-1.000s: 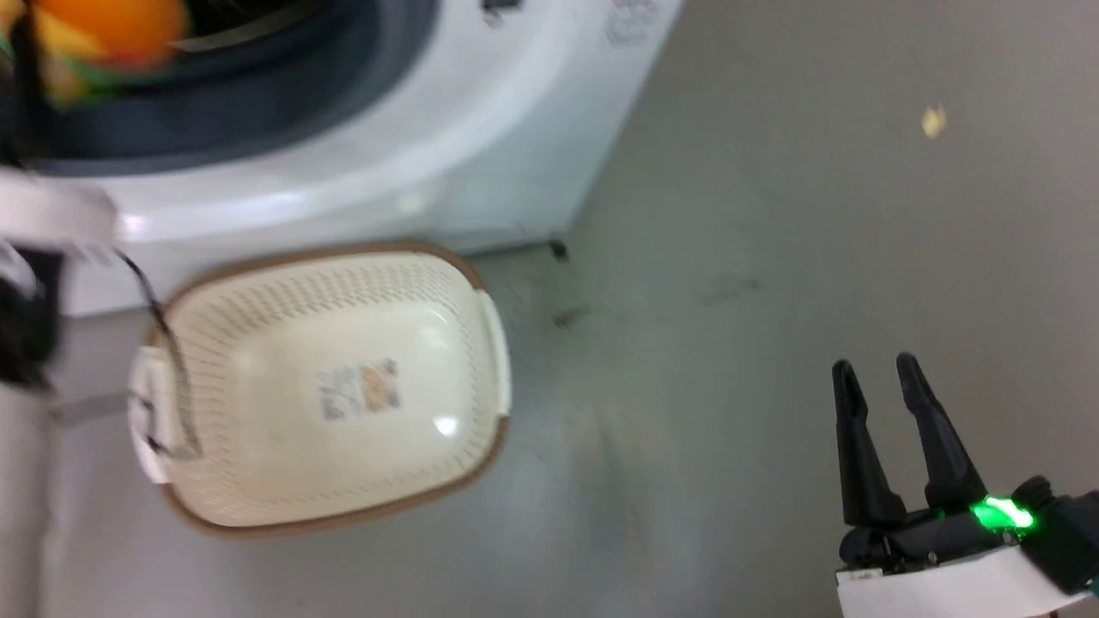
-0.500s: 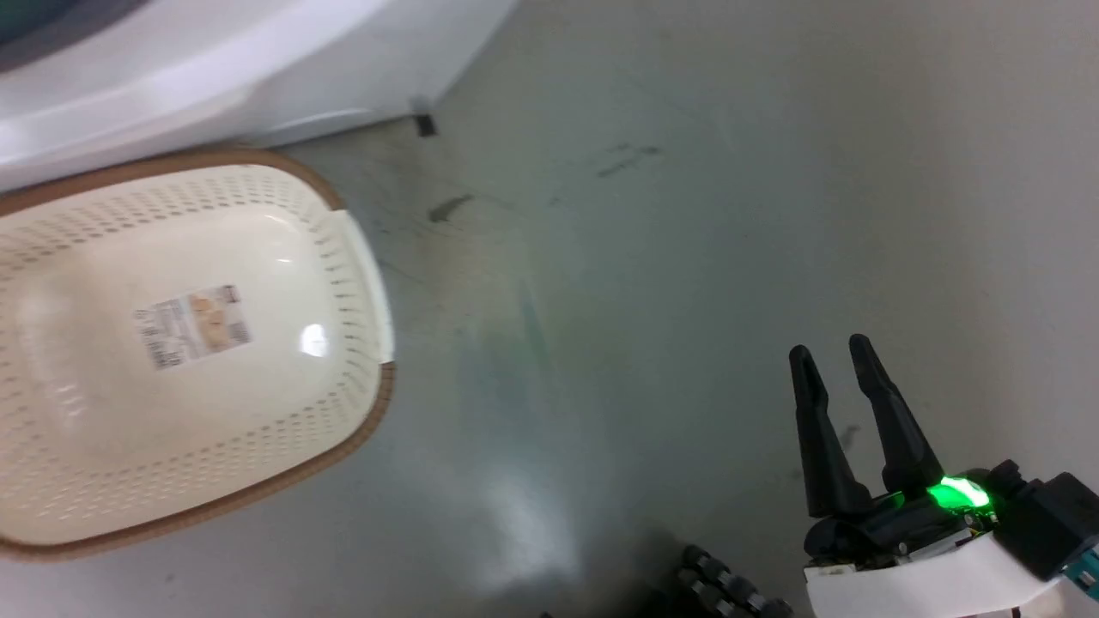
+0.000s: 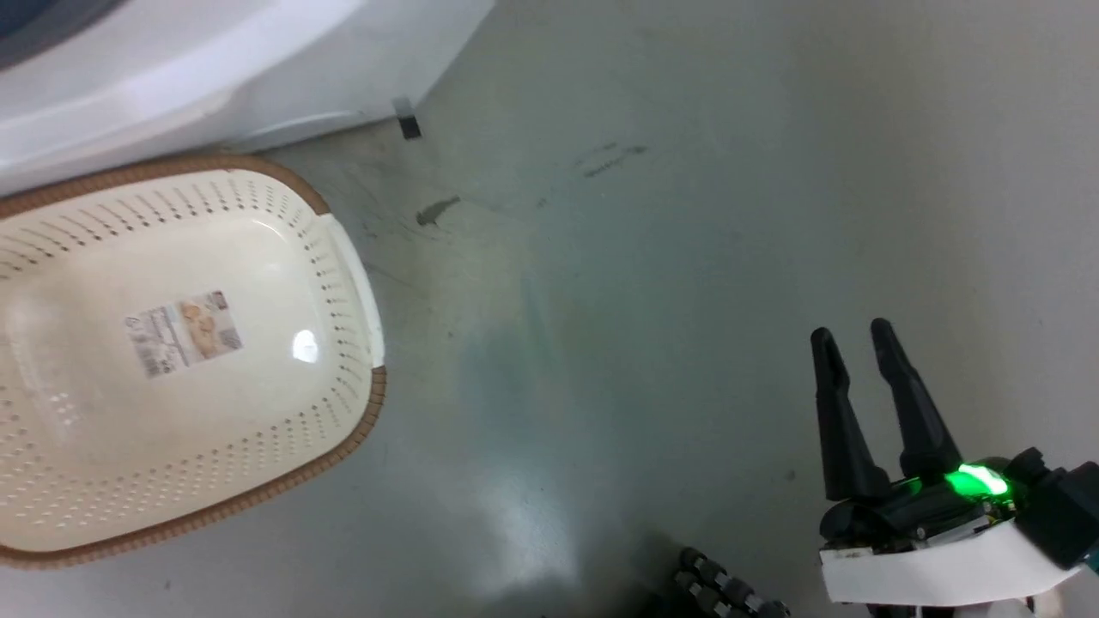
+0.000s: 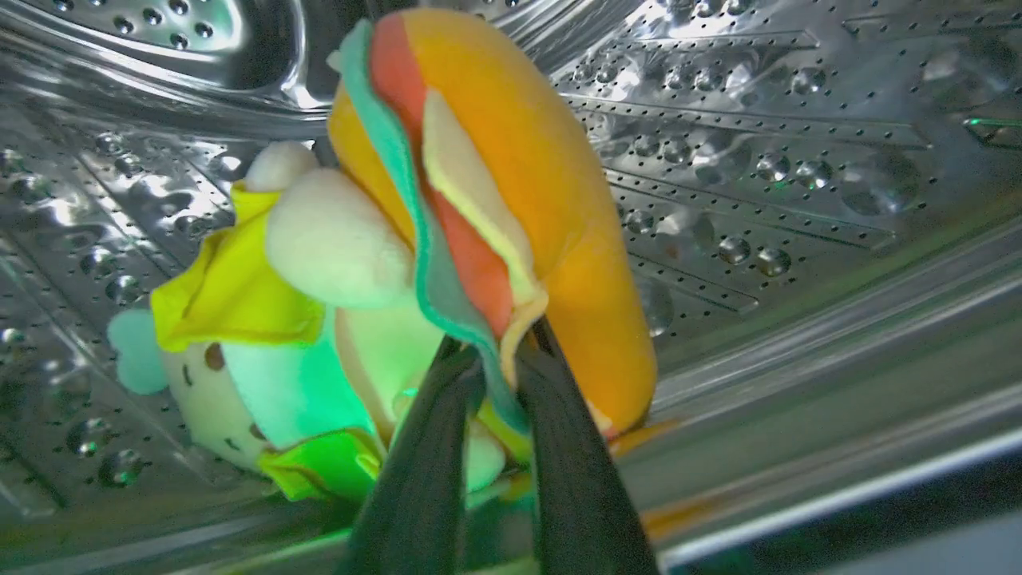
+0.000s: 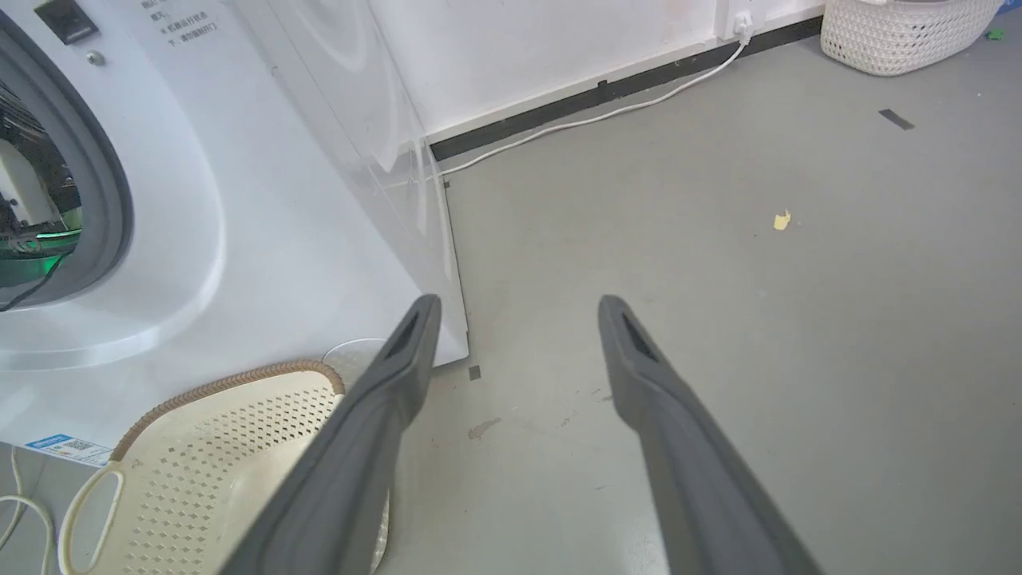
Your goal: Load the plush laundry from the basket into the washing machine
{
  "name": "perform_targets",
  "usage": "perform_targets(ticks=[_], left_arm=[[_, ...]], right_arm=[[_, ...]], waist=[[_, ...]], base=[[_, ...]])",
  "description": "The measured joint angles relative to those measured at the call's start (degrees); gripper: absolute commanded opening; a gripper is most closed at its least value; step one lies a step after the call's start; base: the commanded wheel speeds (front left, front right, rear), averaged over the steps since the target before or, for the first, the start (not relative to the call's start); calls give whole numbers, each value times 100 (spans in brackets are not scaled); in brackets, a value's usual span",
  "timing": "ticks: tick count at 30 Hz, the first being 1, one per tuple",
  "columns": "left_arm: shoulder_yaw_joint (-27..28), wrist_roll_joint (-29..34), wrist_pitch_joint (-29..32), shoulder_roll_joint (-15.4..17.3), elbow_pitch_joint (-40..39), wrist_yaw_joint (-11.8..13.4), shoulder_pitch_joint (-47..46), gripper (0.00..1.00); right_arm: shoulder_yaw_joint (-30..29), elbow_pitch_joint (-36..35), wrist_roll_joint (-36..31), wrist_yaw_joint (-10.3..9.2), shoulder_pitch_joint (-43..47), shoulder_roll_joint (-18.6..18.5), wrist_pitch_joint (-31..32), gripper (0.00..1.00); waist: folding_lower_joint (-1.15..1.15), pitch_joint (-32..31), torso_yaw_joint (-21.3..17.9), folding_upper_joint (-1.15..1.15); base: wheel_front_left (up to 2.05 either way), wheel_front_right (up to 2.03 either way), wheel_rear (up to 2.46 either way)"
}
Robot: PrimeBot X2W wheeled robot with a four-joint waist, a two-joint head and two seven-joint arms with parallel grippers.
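Observation:
In the left wrist view my left gripper [image 4: 503, 351] is shut on the plush laundry [image 4: 479, 208], pinching the hamburger's green and yellow layers; the peach-headed doll in yellow hangs beside it, all inside the shiny perforated drum [image 4: 758, 160] of the washing machine [image 5: 263, 208]. The cream basket [image 3: 103, 446] with its brown rim lies on the floor before the washer, nothing but its label sticker [image 3: 182, 332] inside. My right gripper [image 3: 854, 339] hovers open over bare floor, well right of the basket [image 5: 207, 471].
Grey floor [image 3: 644, 257] spreads to the right of the washer. A white cable [image 5: 607, 116] runs along the wall's dark skirting, and a white woven basket [image 5: 902, 32] stands far off in the corner. A small yellow scrap [image 5: 782, 220] lies on the floor.
The head camera has swung down and right, so the washer's opening and the plush left its picture. The right gripper stays open and has sunk a little.

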Motion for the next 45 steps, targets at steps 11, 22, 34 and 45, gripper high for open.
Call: perform_targets(ticks=[11, 22, 34, 45], left_arm=[[-215, -637, -1494, -862, 525, 7, 1219, 100], [-380, -1415, -2643, -1590, -559, 32, 3416, 100], [827, -1118, -2687, -2164, -3941, 1183, 7152, 100], [956, -258, -2691, -2774, -4511, 1266, 8435, 100]], right_arm=[[-520, 135, -506, 0, -80, 0, 0, 100], [-880, 310, -1057, 0, 226, 0, 0, 100], [-1035, 291, -1287, 0, 852, 0, 0, 100], [-980, 380, -1445, 0, 1234, 0, 0, 100]], waist=[[-1, -1049, 404, 0], [-3, -2895, 1215, 0], [-2, -4346, 2216, 0], [-1, -4741, 2695, 0]], base=[[0, 0, 0], [0, 0, 0], [0, 0, 0], [0, 0, 0]])
